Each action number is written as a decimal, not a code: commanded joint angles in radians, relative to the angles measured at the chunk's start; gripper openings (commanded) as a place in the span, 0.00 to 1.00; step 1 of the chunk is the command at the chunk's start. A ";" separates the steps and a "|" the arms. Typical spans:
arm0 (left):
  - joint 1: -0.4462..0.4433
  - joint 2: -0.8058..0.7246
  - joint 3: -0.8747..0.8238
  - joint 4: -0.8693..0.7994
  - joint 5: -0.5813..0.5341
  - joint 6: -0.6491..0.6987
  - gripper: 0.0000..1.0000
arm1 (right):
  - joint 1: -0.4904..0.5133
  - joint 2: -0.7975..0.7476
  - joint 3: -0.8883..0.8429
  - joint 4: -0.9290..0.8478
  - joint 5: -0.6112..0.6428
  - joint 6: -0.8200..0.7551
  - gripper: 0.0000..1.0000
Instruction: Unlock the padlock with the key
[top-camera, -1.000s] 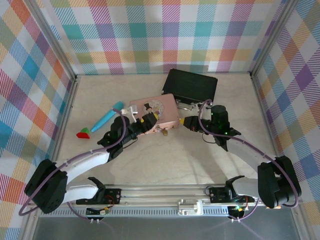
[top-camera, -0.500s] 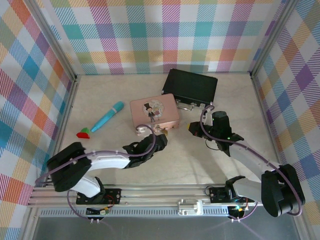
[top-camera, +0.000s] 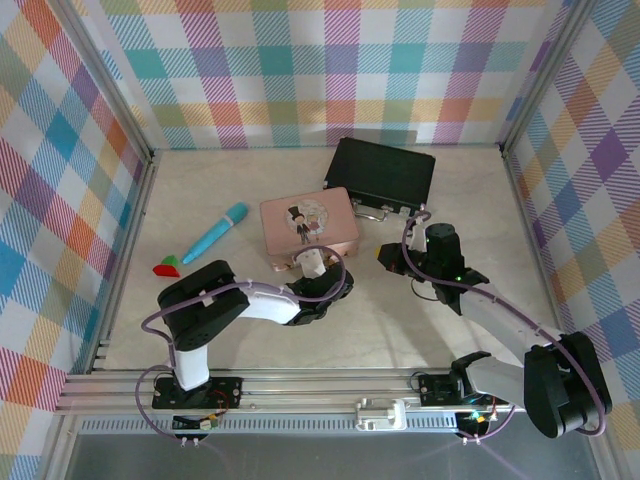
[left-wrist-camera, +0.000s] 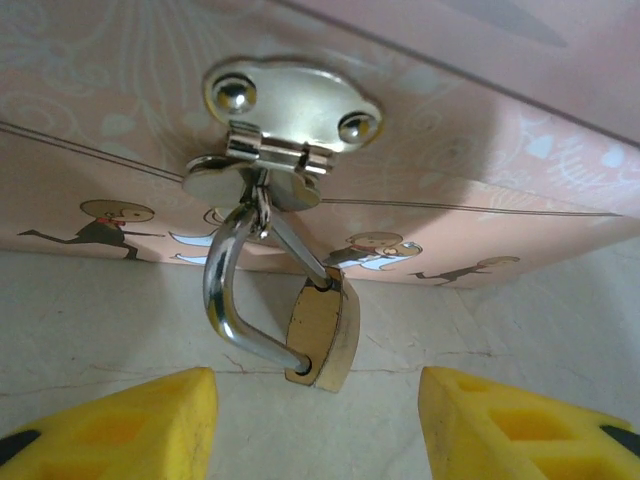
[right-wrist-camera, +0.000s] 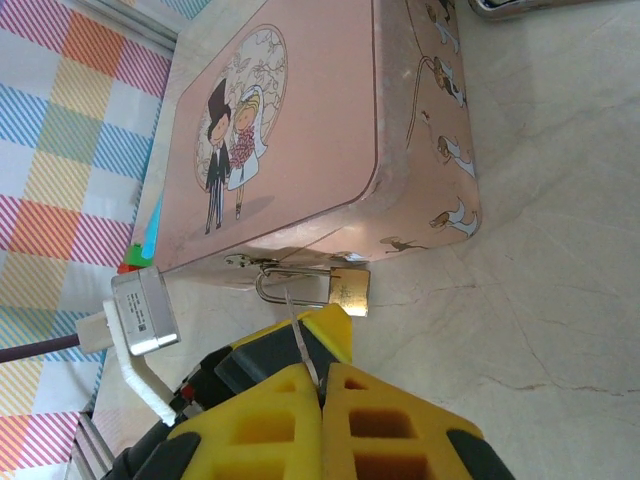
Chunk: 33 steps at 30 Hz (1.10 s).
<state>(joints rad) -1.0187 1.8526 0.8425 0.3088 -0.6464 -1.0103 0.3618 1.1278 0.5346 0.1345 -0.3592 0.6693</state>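
Rail: I see the metal rail (top-camera: 330, 385) with both arm bases along the bottom edge of the top view.
Left gripper: in the left wrist view the left gripper (left-wrist-camera: 315, 425) is spread wide. One yellow fingertip (left-wrist-camera: 120, 420) sits lower left and the other lower right, and neither touches anything.
Padlock: the padlock (left-wrist-camera: 322, 335) is in the centre of the left wrist view, above the gap between those fingertips. It hangs tilted by its silver shackle from the hasp (left-wrist-camera: 290, 110) on the tin's front wall. As far as I can make out, both shackle ends sit in the brass body.
Table: pale marbled table (left-wrist-camera: 120, 320) lies under the lock.
Right gripper: the right gripper (right-wrist-camera: 322, 390) is clenched at the bottom of the right wrist view. In the top view it is right of centre (top-camera: 388, 257), off the tin's lower right corner.
Key: the key (right-wrist-camera: 300, 345) is a thin grey blade pinched between the right fingers. It points up the frame toward the padlock (right-wrist-camera: 345, 288), and I cannot tell how close its tip comes.
Pink tin: the pink tin (top-camera: 308, 222) is at centre of the top view with its lid shut.
Blue pen: the blue pen (top-camera: 215, 233) lies left of the tin, with a red and green piece (top-camera: 167, 266) at its lower end.
Black case: the black case (top-camera: 383, 172) is above and right of the tin, just beside it.
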 joint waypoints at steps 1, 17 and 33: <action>0.001 0.034 0.050 -0.021 -0.048 -0.005 0.55 | 0.002 -0.020 -0.010 0.033 -0.003 0.007 0.00; 0.088 0.079 -0.014 0.137 0.055 0.016 0.15 | 0.002 -0.002 -0.025 0.052 0.001 0.009 0.00; 0.210 -0.222 -0.262 0.400 0.425 -0.047 0.00 | 0.063 0.155 -0.079 0.261 -0.133 0.107 0.00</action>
<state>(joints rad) -0.8276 1.6768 0.6205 0.5591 -0.3367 -1.0306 0.3946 1.2625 0.4641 0.2989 -0.4404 0.7460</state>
